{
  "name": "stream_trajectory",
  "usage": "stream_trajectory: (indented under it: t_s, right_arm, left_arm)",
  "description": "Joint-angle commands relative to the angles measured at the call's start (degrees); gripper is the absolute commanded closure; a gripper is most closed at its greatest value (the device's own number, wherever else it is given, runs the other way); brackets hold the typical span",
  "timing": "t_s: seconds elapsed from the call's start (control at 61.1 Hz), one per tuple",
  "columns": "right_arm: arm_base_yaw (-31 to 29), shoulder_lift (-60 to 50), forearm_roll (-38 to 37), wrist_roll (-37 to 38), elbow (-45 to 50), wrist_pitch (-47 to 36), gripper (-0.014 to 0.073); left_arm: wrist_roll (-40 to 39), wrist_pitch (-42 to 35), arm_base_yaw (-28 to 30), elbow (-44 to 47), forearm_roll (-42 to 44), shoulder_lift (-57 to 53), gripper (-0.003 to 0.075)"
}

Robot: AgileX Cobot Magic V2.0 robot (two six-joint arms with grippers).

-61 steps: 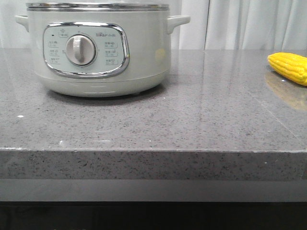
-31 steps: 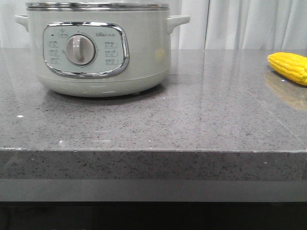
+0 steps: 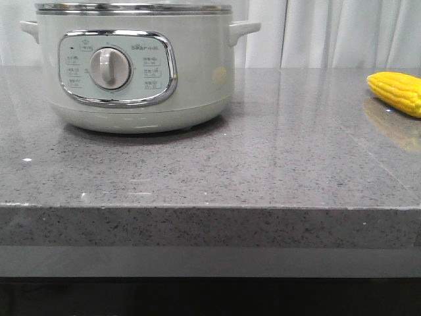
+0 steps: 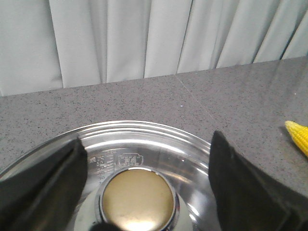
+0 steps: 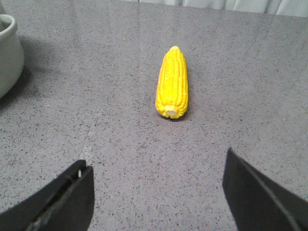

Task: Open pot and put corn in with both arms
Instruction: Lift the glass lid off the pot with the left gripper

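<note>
Left wrist view has the left hand [image 4: 144, 187] spread wide, fingers [image 4: 48, 185] either side of the gold knob [image 4: 138, 198] on the glass lid [image 4: 144, 139], nothing gripped. Over to the right hand [image 5: 156, 195], also wide apart above bare grey table [image 5: 120, 159], the corn [image 5: 172, 83] lying ahead of it, well clear. Out front, the pot [image 3: 135, 66] sits lidded on the left, corn at the far right edge
</note>
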Motion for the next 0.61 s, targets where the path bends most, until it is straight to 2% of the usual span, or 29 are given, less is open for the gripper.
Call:
stream_trajectory:
  t_s: [0.0, 0.278, 0.589]
  right_arm:
    - [-0.4, 0.5, -0.6, -0.1, -1.8, -4.1, 0.0022]
    - [-0.4, 0.5, -0.6, -0.1, -1.8, -4.1, 0.0022]
    - [-0.4, 0.5, -0.6, -0.1, -1.8, -4.1, 0.0022]
  left_arm:
    - [0.0, -5.7, -0.4, -2.4, -0.5, -0.9, 0.0209]
    - [0.0, -5.2, -0.4, -2.3, -0.5, 1.0, 0.0216]
    - [0.0, -3.4, -0.4, -2.3, -0.6, 1.0, 0.0434]
